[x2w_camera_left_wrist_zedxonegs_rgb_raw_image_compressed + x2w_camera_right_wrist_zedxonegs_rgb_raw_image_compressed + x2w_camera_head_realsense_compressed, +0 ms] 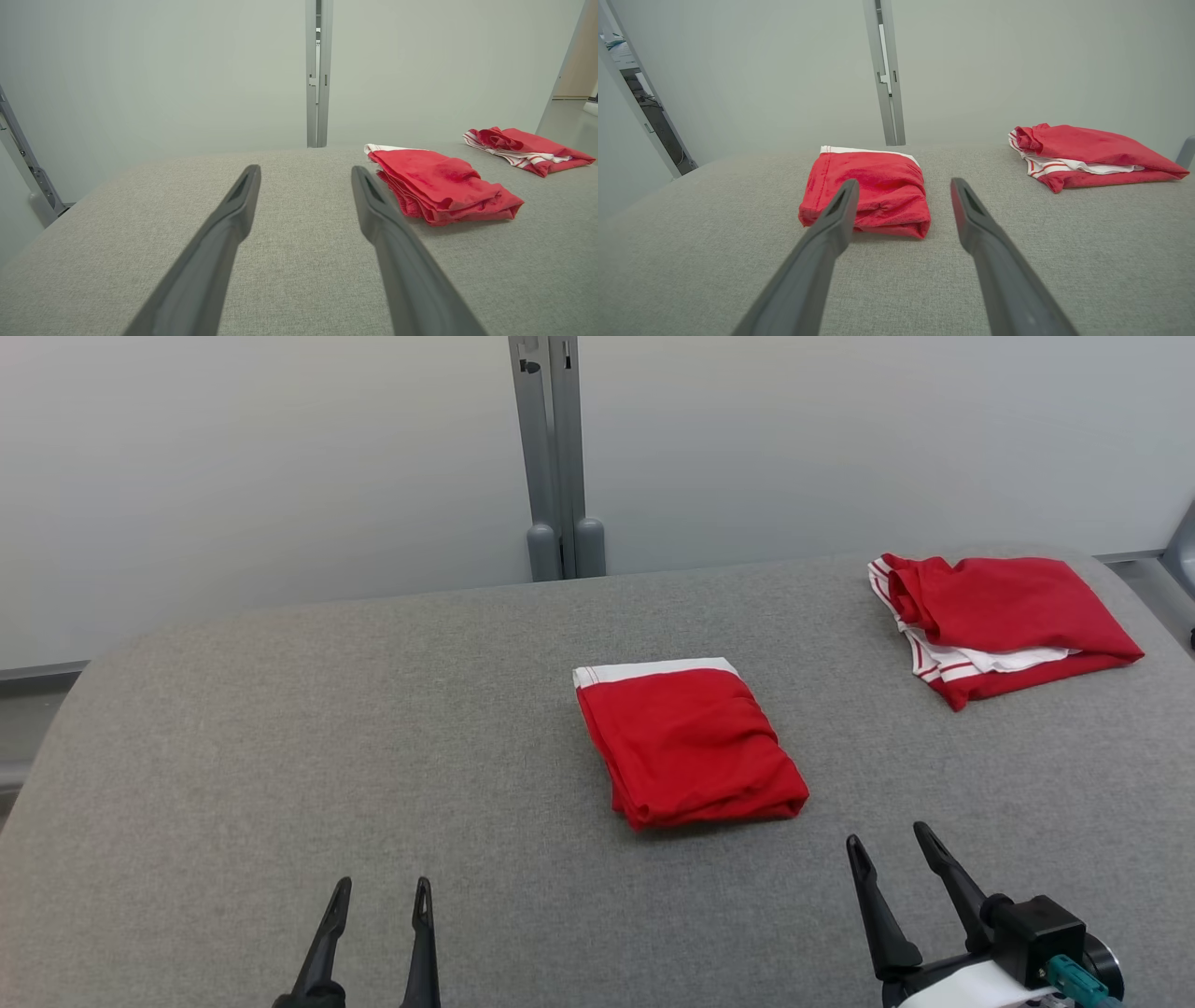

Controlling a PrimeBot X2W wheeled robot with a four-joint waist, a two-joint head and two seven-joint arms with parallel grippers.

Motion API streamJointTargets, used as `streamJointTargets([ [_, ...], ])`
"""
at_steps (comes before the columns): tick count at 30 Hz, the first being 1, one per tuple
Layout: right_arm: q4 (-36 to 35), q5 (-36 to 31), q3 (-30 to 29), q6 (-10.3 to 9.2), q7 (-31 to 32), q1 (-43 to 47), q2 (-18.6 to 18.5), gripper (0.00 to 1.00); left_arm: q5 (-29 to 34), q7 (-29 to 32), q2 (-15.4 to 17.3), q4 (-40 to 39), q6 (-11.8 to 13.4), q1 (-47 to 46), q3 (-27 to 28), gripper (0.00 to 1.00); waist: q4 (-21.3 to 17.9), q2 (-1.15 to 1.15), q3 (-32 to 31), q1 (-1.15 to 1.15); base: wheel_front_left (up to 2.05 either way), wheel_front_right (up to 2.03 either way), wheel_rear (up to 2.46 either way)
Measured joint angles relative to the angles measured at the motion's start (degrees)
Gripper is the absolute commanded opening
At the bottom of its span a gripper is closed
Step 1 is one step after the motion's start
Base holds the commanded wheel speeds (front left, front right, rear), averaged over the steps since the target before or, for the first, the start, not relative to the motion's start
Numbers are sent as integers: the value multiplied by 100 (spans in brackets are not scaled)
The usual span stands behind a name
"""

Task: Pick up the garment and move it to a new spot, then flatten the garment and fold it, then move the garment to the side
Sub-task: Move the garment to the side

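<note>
A red garment (686, 742) with a white band along its far edge lies folded into a neat rectangle in the middle of the grey table (280, 728). From the left wrist it shows to the right (439, 186); from the right wrist it lies just ahead (873, 186). My left gripper (383, 889) stands open near the front edge, well to the left of the garment and empty (306, 170). Close in front of the garment's near right corner, my right gripper (887, 835) is open too, holding nothing (903, 184).
A second red garment with white striped trim (999, 621) lies folded at the far right corner of the table (528, 144) (1087, 156). A grey post (555, 457) stands against the pale wall behind the table. The table's left half is bare cloth.
</note>
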Motion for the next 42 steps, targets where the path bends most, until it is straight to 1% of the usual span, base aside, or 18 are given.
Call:
streamJointTargets([
  [15,-7,-172,-120,0,0,-7,45,100,46,0,0,113,-43,-15,13,100,110,0,15,0,0,0,0],
  [42,70,-127,-94,0,0,23,73,100,151,0,0,197,-75,-29,-38,100,193,0,76,0,0,0,0],
])
